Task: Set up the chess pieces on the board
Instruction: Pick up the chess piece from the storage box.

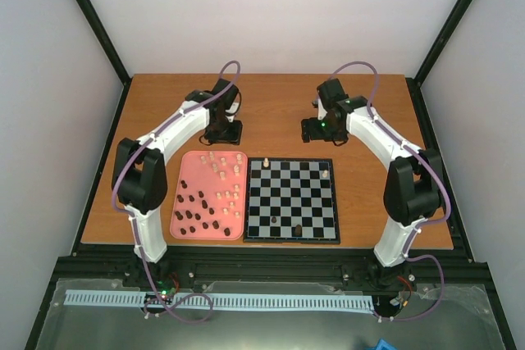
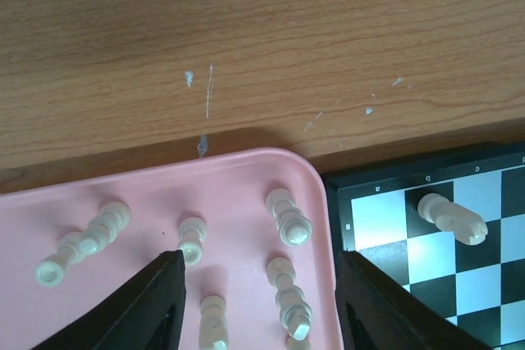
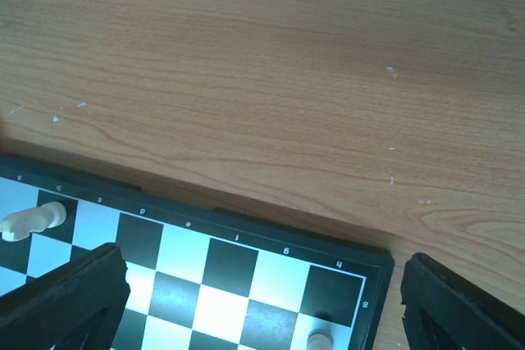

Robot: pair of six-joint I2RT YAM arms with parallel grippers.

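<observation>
Starting the setup, by the look of it: board point(image 1: 292, 200) at lower centre of the top view, with just two cream pieces point(image 1: 325, 174) near its top edge and two dark pieces point(image 1: 297, 229) near its bottom edge. Leaving most others on the tray point(image 1: 185, 173) just beside it, to the left. Hovering with left gripper point(image 2: 258, 284) partly open and empty over cream pieces at the tray's upper right corner. Holding right gripper point(image 3: 262, 301) wide and empty above the board's upper right corner. Likely next: lowering the left jaws around one cream piece, clear of its neighbours, then closing.
</observation>
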